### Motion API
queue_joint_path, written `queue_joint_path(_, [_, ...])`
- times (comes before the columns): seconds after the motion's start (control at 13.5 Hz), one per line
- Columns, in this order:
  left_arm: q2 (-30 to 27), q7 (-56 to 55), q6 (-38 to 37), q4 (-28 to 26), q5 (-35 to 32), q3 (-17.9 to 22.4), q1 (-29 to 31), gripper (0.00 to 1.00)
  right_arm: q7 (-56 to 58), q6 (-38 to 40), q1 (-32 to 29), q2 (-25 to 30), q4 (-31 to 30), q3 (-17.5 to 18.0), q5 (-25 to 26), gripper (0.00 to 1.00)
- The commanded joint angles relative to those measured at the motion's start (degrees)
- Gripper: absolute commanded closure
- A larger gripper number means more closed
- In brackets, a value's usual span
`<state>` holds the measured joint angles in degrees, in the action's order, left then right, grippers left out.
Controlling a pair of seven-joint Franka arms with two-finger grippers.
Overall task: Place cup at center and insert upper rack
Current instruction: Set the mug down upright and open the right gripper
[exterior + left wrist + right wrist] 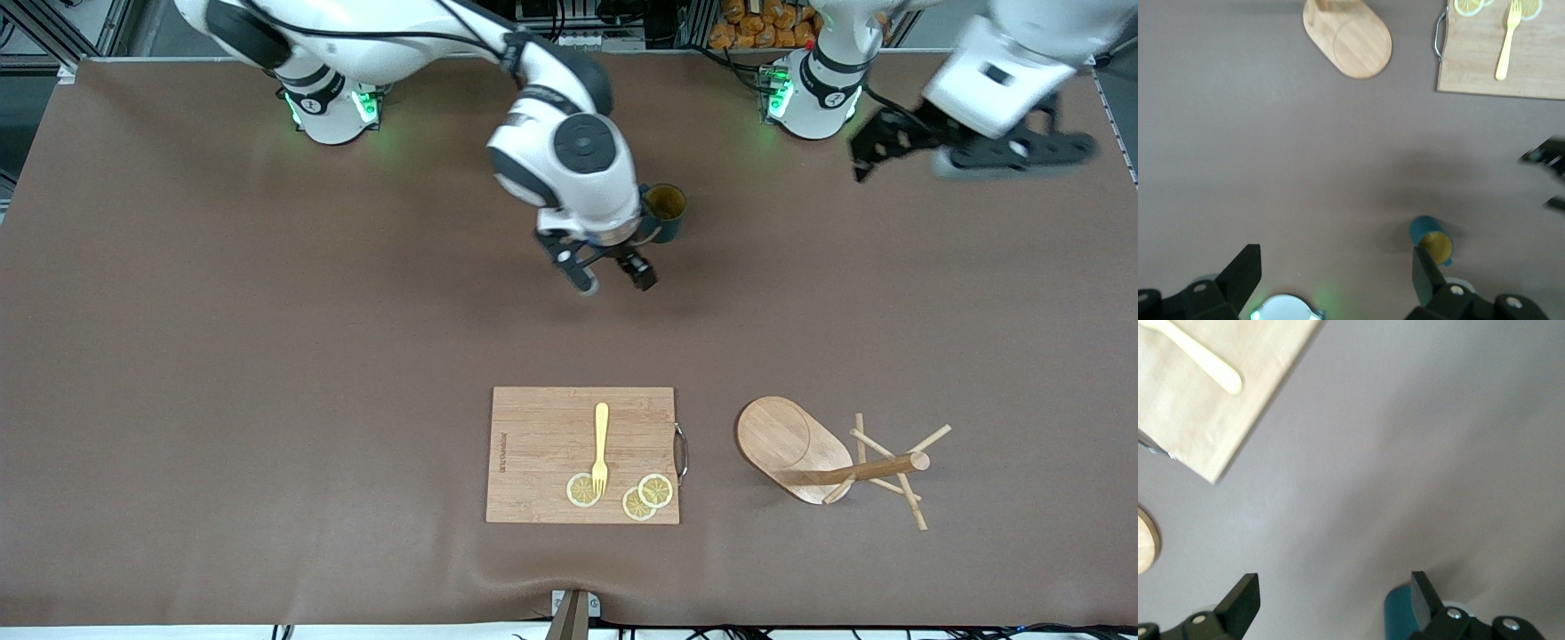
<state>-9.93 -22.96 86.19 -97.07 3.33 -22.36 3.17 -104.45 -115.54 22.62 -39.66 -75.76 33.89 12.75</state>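
Observation:
The dark teal cup (665, 209) stands upright on the table's middle, toward the robots' bases, partly hidden by the right wrist. My right gripper (613, 271) hangs open and empty just beside it. In the right wrist view (1335, 600) the cup (1397, 615) shows just inside one finger, partly hidden by it. The wooden mug tree (796, 440) stands upright near the front camera, with its pole (876, 469) pointing up. My left gripper (942, 156) is open and empty, raised near its base. In its wrist view (1335, 283) the cup (1431, 239) and the rack's base (1348, 40) show.
A rectangular cutting board (582, 453) with a metal handle lies beside the mug tree, near the front camera. It carries a yellow fork (601, 449) and three lemon slices (655, 490). A brown cloth (267, 356) covers the table.

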Motion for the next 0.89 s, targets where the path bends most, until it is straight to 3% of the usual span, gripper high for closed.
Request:
queue_joint_path(0.0, [-4.2,-9.1,0.7,-5.5,3.7,-4.6,0.7,0.0,8.7,0.3,-12.6,10.2,-13.0,5.6,0.6,0.0])
queue_joint_path(0.22, [-4.0,-19.4,2.1,-6.0,4.9,-10.6,0.7,0.0,17.6,4.7,-22.2,12.8,-14.2,9.1,0.5,0.0])
queue_joint_path(0.44, [-3.3,-29.0,8.1,-8.9,7.4,-16.8,0.7,0.0,25.8,8.6,-33.6,15.6,-14.2,14.2,0.5,0.0])
queue_joint_path(0.67, [-1.9,-39.6,14.9,-12.3,7.7,-23.6,0.7,0.0,42.3,11.4,-41.0,20.1,-14.3,14.1,-0.7,0.0])
queue_joint_path(0.81, [0.4,-44.9,17.5,-12.9,7.7,-26.6,0.6,0.0,51.8,12.0,-45.9,22.9,-14.3,13.9,-4.1,0.0])
